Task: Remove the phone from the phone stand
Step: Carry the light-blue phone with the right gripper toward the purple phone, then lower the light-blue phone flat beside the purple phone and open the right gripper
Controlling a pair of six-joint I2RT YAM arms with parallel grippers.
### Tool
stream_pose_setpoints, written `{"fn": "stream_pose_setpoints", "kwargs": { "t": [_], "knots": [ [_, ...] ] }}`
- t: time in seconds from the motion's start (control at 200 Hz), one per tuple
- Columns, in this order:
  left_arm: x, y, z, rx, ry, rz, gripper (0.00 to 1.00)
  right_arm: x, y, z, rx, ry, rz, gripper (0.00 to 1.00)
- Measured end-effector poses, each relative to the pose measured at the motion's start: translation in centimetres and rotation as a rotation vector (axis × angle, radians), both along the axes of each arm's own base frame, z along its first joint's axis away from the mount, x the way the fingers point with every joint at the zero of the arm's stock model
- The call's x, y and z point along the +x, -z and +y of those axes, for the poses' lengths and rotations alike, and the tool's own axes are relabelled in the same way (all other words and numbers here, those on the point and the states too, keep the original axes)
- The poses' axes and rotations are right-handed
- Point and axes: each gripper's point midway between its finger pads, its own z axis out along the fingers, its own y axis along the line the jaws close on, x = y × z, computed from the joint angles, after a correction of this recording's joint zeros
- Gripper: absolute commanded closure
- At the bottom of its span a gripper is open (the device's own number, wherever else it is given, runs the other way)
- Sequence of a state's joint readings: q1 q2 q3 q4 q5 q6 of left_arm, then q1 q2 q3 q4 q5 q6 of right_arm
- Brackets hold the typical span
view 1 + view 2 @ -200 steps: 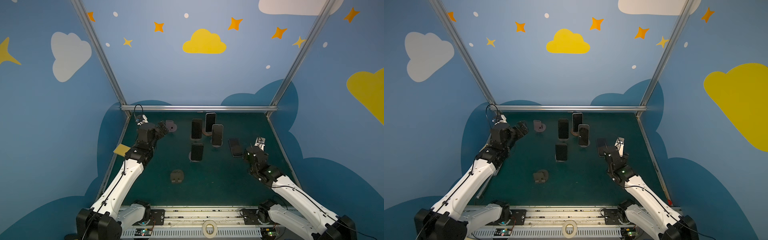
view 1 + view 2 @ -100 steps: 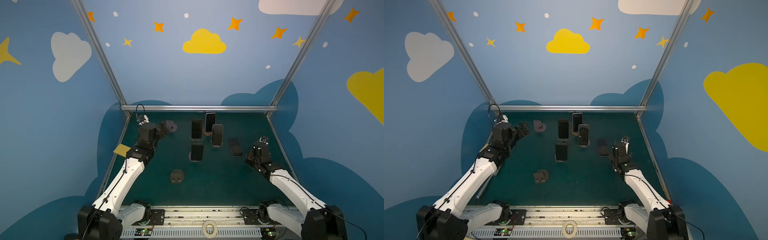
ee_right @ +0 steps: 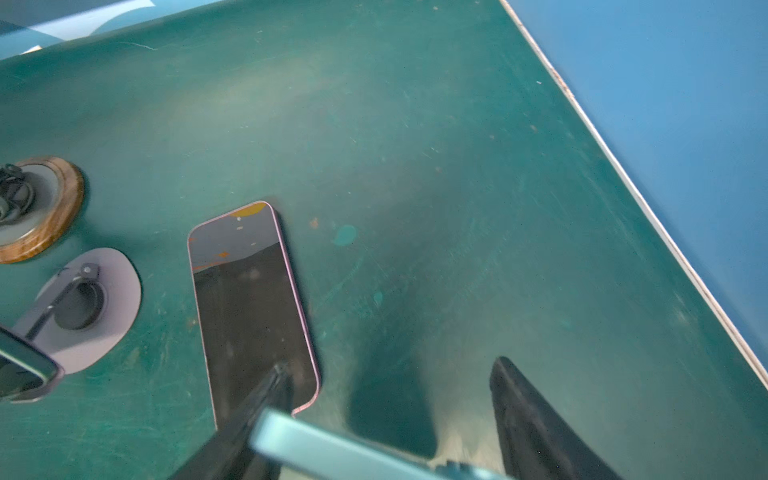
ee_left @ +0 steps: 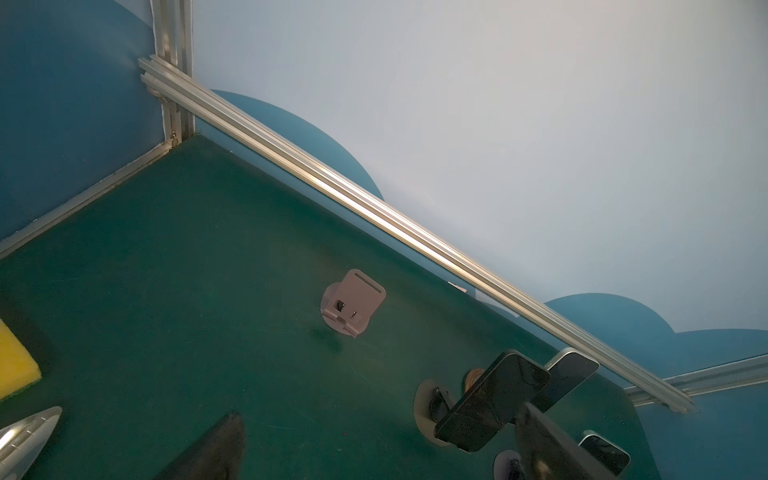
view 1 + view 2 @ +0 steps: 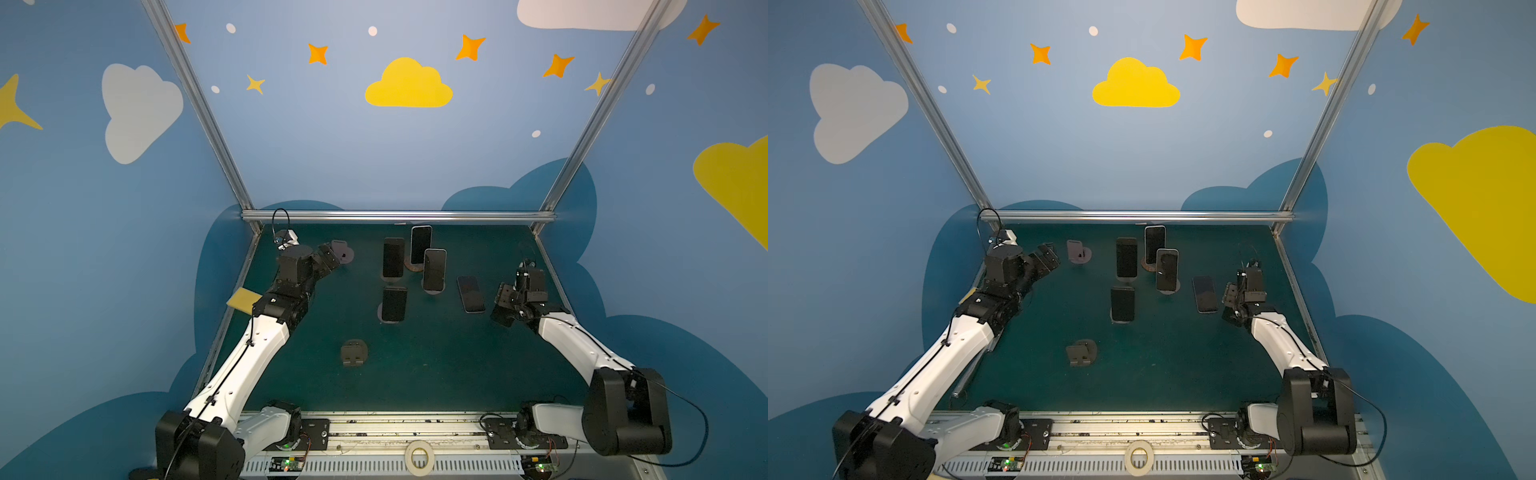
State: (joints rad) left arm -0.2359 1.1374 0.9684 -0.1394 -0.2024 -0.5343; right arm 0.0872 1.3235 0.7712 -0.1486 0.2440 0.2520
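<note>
Right wrist view shows the dark-screened, pink-rimmed phone [image 3: 249,307] lying flat on the green felt mat [image 3: 457,166], clear of any stand. The right gripper [image 3: 392,363] has drawn back from it over the last second and hangs beside its near end, jaws partly apart with another phone between them. So this phone looks removed and released. 4 other phones are upright on stands in both top views, the front upright phone [image 5: 393,303] among them. The left gripper [image 5: 330,257] is spread wide and empty beside the bare mauve plastic stand [image 4: 353,303]. No brand, label or writing is readable - only orange reflections on the glass.
</note>
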Motion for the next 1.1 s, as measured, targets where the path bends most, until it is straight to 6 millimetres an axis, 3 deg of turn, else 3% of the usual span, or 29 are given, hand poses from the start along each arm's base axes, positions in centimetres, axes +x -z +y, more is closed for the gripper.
{"fn": "stream_pose_setpoints", "kwargs": {
  "t": [0.466,1.101],
  "knots": [
    [0.0,0.0,-0.2,0.005,0.015,0.001,0.00,4.4,1.5,-1.5,0.033,-0.014,0.218,0.30],
    [0.6,0.9,-0.7,0.007,0.037,0.034,0.00,7.6,4.9,-2.0,0.032,-0.037,0.409,0.33]
  ]
}}
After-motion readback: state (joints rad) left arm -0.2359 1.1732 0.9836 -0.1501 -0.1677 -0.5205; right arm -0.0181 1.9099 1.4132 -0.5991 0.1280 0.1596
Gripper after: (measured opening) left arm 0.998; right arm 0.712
